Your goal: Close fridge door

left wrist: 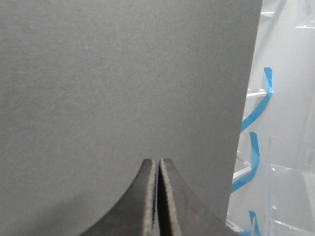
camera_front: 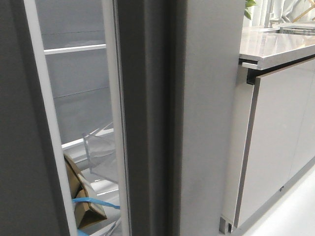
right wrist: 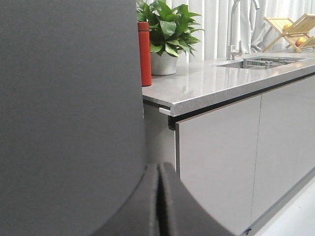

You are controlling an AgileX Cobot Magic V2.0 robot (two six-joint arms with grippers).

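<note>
While the fridge door [camera_front: 147,118] stands ajar at the front view's center, its grooved edge faces the camera beside pale cabinet doors [camera_front: 280,142]. At the left wrist, the left gripper [left wrist: 157,196] sits clenched against dark panel. At the right wrist, the right gripper [right wrist: 158,201] is pressed together, empty, near the countertop [right wrist: 221,83].

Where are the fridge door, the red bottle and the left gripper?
fridge door [camera_front: 147,123]: front view, on its dark grooved side edge.
red bottle [right wrist: 144,54]: right wrist view, mid-body.
left gripper [left wrist: 158,196]: left wrist view, where the shut fingers meet.
</note>
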